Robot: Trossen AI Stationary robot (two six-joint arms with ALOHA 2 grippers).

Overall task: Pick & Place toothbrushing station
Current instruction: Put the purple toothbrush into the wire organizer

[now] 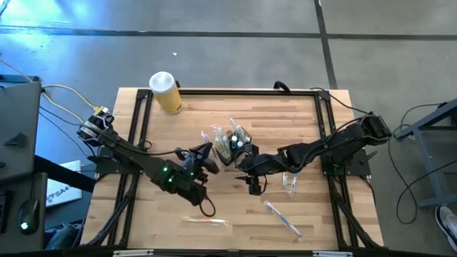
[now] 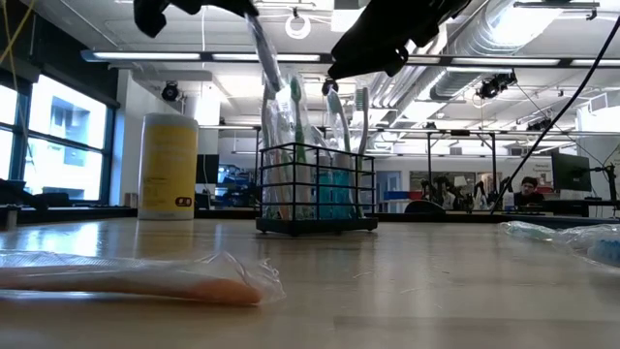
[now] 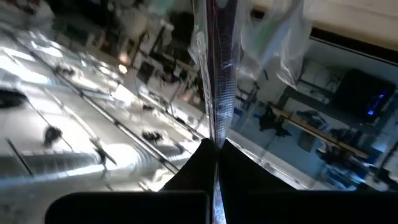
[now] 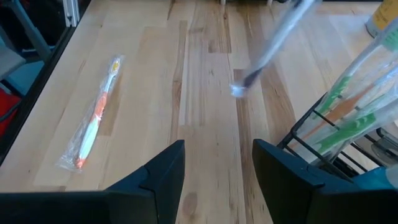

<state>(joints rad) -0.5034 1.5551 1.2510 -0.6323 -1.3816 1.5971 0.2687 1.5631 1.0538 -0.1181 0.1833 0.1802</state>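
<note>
The toothbrushing station [image 1: 234, 145], a small black wire caddy, stands upright near the middle of the wooden table [image 1: 214, 193], and in the low view it holds several toothbrushes standing on end, some with green handles and some in clear wrappers. The left gripper [image 1: 207, 153] hangs just beside the caddy on its left, jaws clenched on a wrapped toothbrush [image 3: 219, 74] whose clear plastic sleeve runs out from between the dark fingertips; in the low view this brush slants down toward the caddy's top, though whether its tip is already inside a compartment cannot be told. The right gripper [image 4: 217, 180] is just beside the caddy on the other side, above bare wood, its jaws released and standing apart with nothing between them. Its wrist view shows the caddy's corner with green brushes and, farther off, an orange wrapped toothbrush [image 4: 94, 118] lying flat near the table's edge. Another wrapped brush [image 1: 284, 218] lies toward the front right of the table. A yellow jar [image 1: 165, 93] with a white lid stands at the back left, well apart from the caddy
</note>
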